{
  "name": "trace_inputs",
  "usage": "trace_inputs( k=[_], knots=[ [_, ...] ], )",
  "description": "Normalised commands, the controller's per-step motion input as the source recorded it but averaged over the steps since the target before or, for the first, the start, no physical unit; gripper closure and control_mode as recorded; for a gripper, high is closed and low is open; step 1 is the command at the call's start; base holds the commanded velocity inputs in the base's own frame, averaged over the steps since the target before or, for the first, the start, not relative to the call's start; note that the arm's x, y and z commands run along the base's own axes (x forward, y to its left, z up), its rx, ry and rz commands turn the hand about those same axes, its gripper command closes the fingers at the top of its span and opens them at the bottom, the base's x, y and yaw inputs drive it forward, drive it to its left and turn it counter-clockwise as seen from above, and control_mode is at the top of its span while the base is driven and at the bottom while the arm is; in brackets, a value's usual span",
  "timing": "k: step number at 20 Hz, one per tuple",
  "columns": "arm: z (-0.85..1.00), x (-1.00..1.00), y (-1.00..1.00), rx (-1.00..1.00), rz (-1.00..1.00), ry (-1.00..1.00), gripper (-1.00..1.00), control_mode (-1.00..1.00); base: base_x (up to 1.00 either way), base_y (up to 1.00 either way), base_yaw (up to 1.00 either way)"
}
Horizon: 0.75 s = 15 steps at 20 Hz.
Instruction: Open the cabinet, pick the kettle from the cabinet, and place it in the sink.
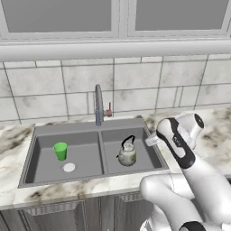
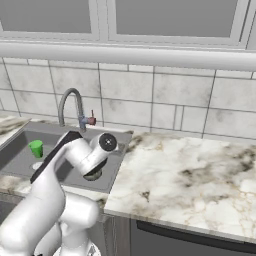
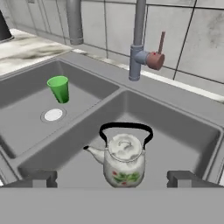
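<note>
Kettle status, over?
Jaws open, gripper clear of kettle. Kettle upright in sink, right basin. Green cup in left basin, nothing in the way.

Two base views, looking forward and down from behind the arm, left and right, sharing the sink (image 1: 90, 131) and faucet (image 2: 70, 102). Hand view close over the kettle (image 3: 124, 161), facing the tiled wall (image 3: 197, 39).

Small round white kettle (image 3: 124, 164): smooth, faintly glossy ceramic look, mottled green-red patch low on body; thin black arched handle matt. Rectangular grey two-basin sink (image 3: 183, 144): matt, smooth, uniform. Tall slim grey faucet (image 3: 138, 41): dull metal, reddish lever. Small green cup (image 3: 59, 89): smooth plastic look. Veined white-brown marble counter (image 2: 190, 185): polished. Pale wall tiles (image 1: 135, 81): lightly mottled, matt.
</note>
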Motion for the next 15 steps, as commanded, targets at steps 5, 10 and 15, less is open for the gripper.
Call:
trace_inputs(
  k=[5,10,15],
  knots=[
    [0.48,-0.43,-0.02,-0.09,-0.04,0.02,-1.00,-1.00,0.00,0.00,0.00],
    [0.38,-0.46,-0.01,-0.11,-0.09,0.00,-1.00,-1.00,0.00,0.00,0.00],
    [0.30,-0.48,-0.02,-0.10,-0.13,0.00,-1.00,-1.00,0.00,0.00,0.00]
  ],
)
